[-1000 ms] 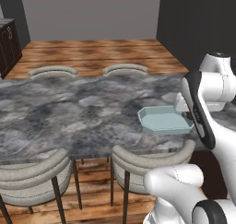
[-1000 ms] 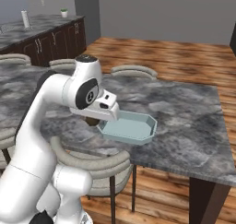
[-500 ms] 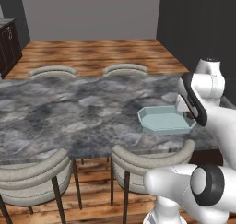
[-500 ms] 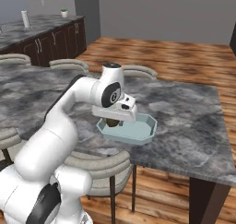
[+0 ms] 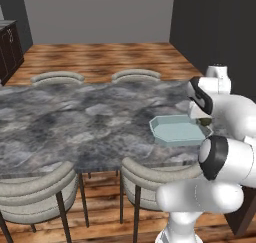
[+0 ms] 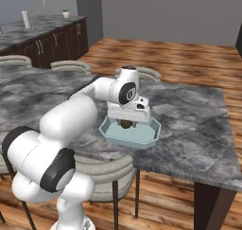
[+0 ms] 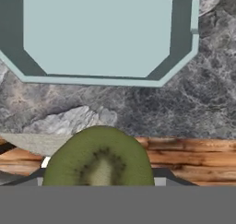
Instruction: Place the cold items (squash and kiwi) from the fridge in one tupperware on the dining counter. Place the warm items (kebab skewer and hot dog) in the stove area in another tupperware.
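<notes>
A pale blue tupperware (image 6: 144,140) lies with nothing in it on the grey marble dining counter (image 6: 189,115), near its front edge. My gripper (image 6: 126,122) hangs high in front of it, shut on a halved kiwi (image 6: 126,125) with brown skin. In the left base view the kiwi (image 5: 204,121) sits at the right end of the tupperware (image 5: 175,130), under my gripper (image 5: 202,118). The hand view has the kiwi's green cut face (image 7: 99,158) at the bottom, covering the fingertips, and the tupperware's bare floor (image 7: 99,32) beyond. Squash, kebab skewer and hot dog are out of view.
Grey upholstered chairs stand along the near side (image 5: 150,179) and far side (image 5: 135,75) of the counter. Wood floor runs beyond. Dark cabinets (image 6: 56,42) line the far left wall, with a small plant (image 6: 65,13) on top.
The arm has swung across with the kiwi, nearer to the tupperware but still short of it. The tupperware has not moved.
</notes>
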Controlling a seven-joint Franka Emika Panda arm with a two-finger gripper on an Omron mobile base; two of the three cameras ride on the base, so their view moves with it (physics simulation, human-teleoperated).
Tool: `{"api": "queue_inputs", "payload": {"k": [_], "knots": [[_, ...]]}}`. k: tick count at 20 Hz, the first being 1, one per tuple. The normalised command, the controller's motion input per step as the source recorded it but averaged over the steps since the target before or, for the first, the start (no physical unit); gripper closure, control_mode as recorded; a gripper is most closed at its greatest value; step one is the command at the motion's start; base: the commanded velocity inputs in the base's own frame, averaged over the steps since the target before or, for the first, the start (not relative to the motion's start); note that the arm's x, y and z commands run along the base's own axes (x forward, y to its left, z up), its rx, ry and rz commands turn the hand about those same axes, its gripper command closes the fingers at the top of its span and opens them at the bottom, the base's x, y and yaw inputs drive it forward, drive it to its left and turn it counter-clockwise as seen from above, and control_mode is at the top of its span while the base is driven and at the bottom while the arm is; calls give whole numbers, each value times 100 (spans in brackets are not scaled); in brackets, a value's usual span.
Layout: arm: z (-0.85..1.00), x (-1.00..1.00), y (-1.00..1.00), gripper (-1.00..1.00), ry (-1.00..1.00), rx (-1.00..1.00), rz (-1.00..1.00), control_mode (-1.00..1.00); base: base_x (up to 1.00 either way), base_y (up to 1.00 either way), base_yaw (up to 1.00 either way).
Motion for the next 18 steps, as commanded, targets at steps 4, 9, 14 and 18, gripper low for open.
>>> {"api": "queue_inputs", "payload": {"k": [4,9,14,18], "knots": [[-35,42,-15,100,6,0,4,-100,0,0,0],[-43,38,-15,100,7,0,6,-100,0,0,0],[-38,40,-7,100,4,0,6,-100,0,0,0],[-34,44,-9,100,1,0,6,-100,0,0,0]]}}
